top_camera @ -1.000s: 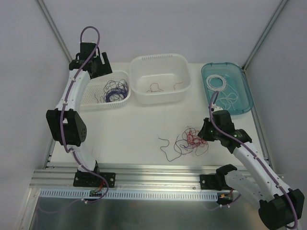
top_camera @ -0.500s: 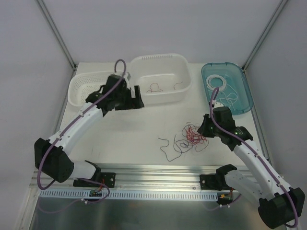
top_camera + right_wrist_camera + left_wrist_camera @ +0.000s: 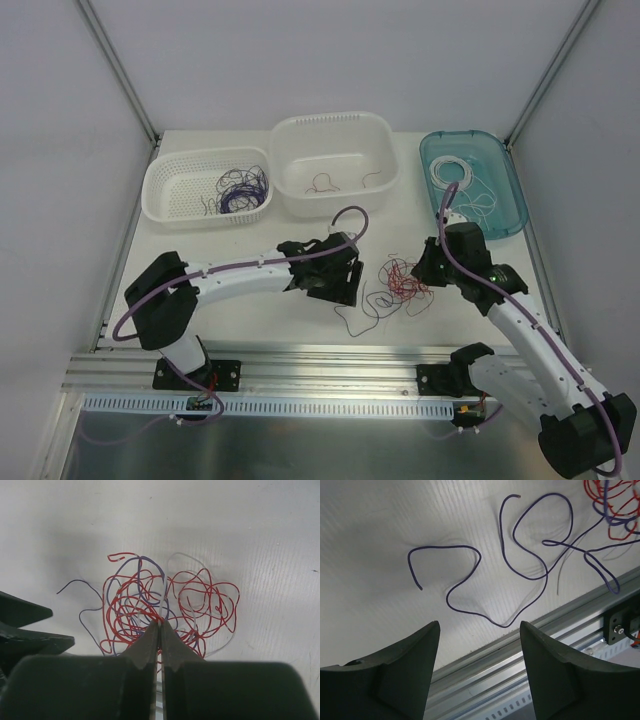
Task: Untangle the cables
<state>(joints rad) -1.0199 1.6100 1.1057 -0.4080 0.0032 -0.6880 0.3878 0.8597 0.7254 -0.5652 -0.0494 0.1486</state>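
While both arms reach over the white table (image 3: 200,250) in the top view, three containers stand in a row along its far edge. A white perforated basket (image 3: 170,190) near the far-left corner holds a bundle of purple wires (image 3: 240,190). A deeper white tub (image 3: 290,150) in the middle holds about three short red wires (image 3: 322,184). A teal tray (image 3: 510,200) by the far-right corner holds coiled white wires (image 3: 455,172). One tangle (image 3: 402,283) of red, purple and white wires lies on the table toward the near edge, right of centre. The left gripper (image 3: 336,287) is just to its left and the right gripper (image 3: 428,270) is at its right side.

From the left wrist, the two dark fingers (image 3: 400,665) stand well apart, so this gripper is spread and holds nothing. Beyond them two loose purple strands (image 3: 470,555) curl flat on the table, as far as I can count. The red part of the tangle sits in the top right corner, and the aluminium rail (image 3: 560,630) of the near edge runs below.

From the right wrist, the two fingers are pressed together, tips meeting at the near side of the tangle. Red loops dominate it, with a few purple and one or two white. Whether a strand is pinched between the tips I cannot tell.
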